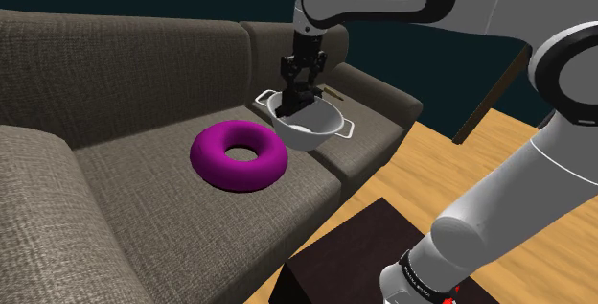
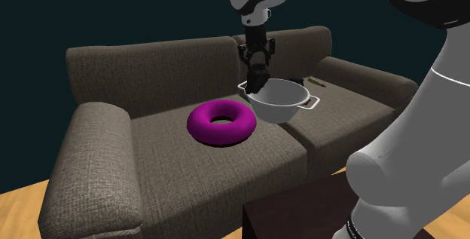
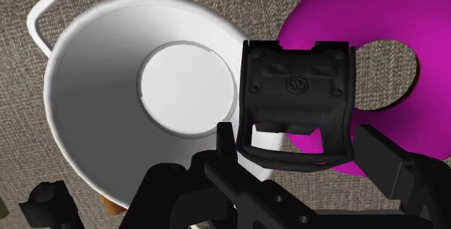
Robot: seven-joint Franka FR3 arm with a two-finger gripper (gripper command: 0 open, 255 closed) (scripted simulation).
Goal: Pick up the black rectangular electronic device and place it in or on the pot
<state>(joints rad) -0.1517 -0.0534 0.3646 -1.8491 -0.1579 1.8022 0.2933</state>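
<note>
Franka's black gripper point(image 3: 296, 147) hangs point-down from the white arm, just above the far-left rim of a pale two-handled pot point(image 3: 87, 105). Its two fingers point(image 3: 225, 139) clasp the black rectangular device point(image 3: 296, 83) between them, one finger on each long side. The device is off the sofa and projects beyond the fingertips.

From the wrist camera, part of the device overlaps the pot's rim and the rest is over the purple ring cushion point(image 3: 318, 18) beside the pot. The pot's flat, round floor lies off to one side of the device, not under it.

In the shoulder view the gripper point(image 1: 299, 89) sits over the pot point(image 1: 324, 131). The pot stands on the brown-grey fabric sofa point(image 1: 144, 182), just beside the ring cushion point(image 1: 213, 158).
</note>
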